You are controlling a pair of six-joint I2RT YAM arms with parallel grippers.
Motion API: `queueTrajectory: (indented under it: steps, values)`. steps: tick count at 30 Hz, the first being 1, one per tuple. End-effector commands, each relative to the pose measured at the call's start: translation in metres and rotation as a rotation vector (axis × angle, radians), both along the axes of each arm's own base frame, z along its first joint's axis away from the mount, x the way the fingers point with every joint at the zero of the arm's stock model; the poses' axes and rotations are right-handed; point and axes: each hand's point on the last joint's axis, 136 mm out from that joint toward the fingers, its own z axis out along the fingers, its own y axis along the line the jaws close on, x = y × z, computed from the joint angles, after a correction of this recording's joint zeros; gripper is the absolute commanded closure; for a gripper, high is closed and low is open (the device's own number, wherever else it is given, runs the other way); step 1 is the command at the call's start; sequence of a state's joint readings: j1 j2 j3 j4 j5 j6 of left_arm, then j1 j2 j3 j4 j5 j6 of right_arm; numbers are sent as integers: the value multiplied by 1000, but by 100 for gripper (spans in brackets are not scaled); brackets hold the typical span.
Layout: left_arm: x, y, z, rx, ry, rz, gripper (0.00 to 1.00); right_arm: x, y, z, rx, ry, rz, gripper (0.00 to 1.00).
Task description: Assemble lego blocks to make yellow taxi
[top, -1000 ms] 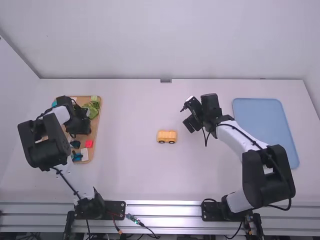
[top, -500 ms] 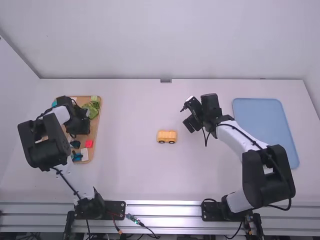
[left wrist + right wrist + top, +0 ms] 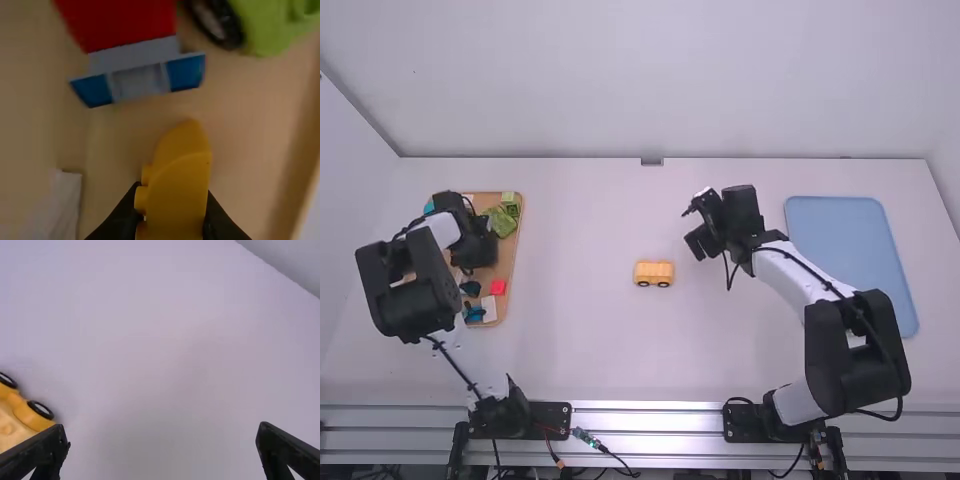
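A yellow wheeled base [image 3: 654, 273] stands near the middle of the table, and part of that wheeled base [image 3: 22, 412] shows in the right wrist view. My left gripper [image 3: 483, 252] is over the wooden tray at the far left. In the left wrist view, my left gripper [image 3: 172, 222] is shut on a curved yellow block [image 3: 181, 175] with studs on one side. My right gripper [image 3: 690, 228] stays above the table, right of and beyond the base. Between the wide-apart fingers of my right gripper [image 3: 162, 440] there is nothing.
The wooden tray [image 3: 508, 262] holds a red block [image 3: 498, 287], a green block [image 3: 510, 199] and several other pieces. Close to the held block lies a red, grey and blue piece [image 3: 137, 75]. A blue mat [image 3: 850, 250] lies at the right, beside the right arm.
My right gripper has shifted very slightly in the high view. The left arm and the yellow wheeled base look the same as before.
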State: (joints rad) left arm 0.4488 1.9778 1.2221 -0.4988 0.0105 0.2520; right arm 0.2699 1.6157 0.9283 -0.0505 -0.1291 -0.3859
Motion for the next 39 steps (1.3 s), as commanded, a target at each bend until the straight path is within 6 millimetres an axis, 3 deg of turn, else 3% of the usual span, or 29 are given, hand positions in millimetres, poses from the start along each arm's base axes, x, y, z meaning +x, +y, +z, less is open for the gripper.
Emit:
queueTrajectory:
  steps: [1, 5, 6, 11, 13, 14, 17, 19, 23, 29, 31, 39]
  values:
    - [-6, 6, 22, 69, -14, 104, 98, 6, 5, 12, 65, 10, -45, 1]
    - [2, -9, 50, 97, -100, 50, 98, 3, 22, 27, 167, 63, -8, 1]
    - [6, -19, 63, 120, -145, 10, 98, 2, 33, 38, 234, 83, 11, 1]
    - [14, -64, 91, 181, -273, -172, 98, 2, 49, 61, 374, 119, 45, 1]
    - [16, -94, 103, 210, -343, -290, 98, -3, 57, 69, 441, 137, 89, 1]
    - [15, -126, 113, 239, -405, -421, 98, -8, 62, 74, 490, 158, 131, 1]
    - [9, -170, 126, 277, -484, -616, 98, -19, 68, 80, 560, 200, 193, 1]
    - [-1, -217, 135, 316, -558, -831, 98, -28, 70, 84, 613, 240, 232, 0]
    - [-15, -275, 143, 374, -669, -1074, 98, -44, 75, 83, 655, 314, 266, 3]
    - [-14, -312, 151, 407, -777, -1158, 98, -71, 94, 81, 668, 374, 384, 8]
    - [-15, -326, 151, 379, -804, -1208, 98, -73, 99, 76, 691, 392, 392, 9]
    - [-15, -352, 145, 319, -820, -1272, 98, -75, 106, 62, 833, 413, 437, 9]
